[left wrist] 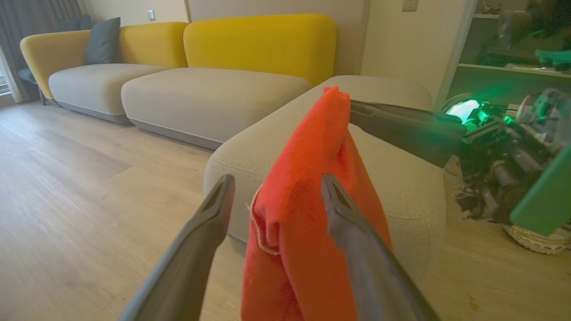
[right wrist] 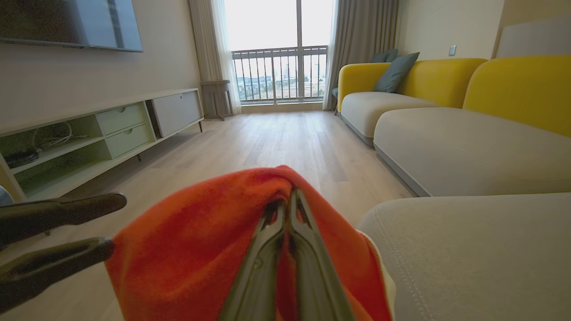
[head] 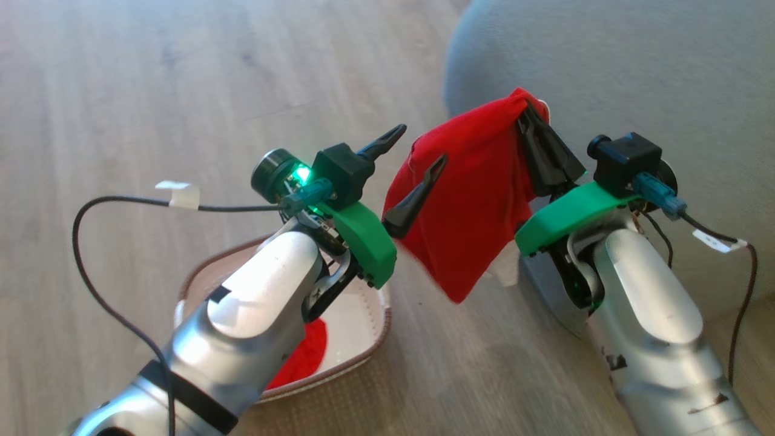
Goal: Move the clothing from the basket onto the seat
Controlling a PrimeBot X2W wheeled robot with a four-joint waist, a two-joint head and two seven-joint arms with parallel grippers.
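Observation:
A red piece of clothing [head: 472, 194] hangs in the air beside the grey seat [head: 636, 72], and my right gripper [head: 525, 115] is shut on its top corner. The right wrist view shows the right gripper [right wrist: 290, 198] pinching the clothing [right wrist: 200, 240], with the seat [right wrist: 468, 249] to the right. My left gripper [head: 421, 145] is open at the clothing's left edge. In the left wrist view the left gripper [left wrist: 276, 183] stands spread around the clothing [left wrist: 312, 147] without pinching it. More red clothing [head: 306, 354] lies in the basket [head: 378, 339] under my left forearm.
A wooden floor [head: 151, 91] surrounds the basket. A yellow-backed sofa [left wrist: 214, 89] stands behind the seat. A low TV cabinet [right wrist: 111, 129] runs along the opposite wall. Black cables [head: 85, 254] trail from both wrists.

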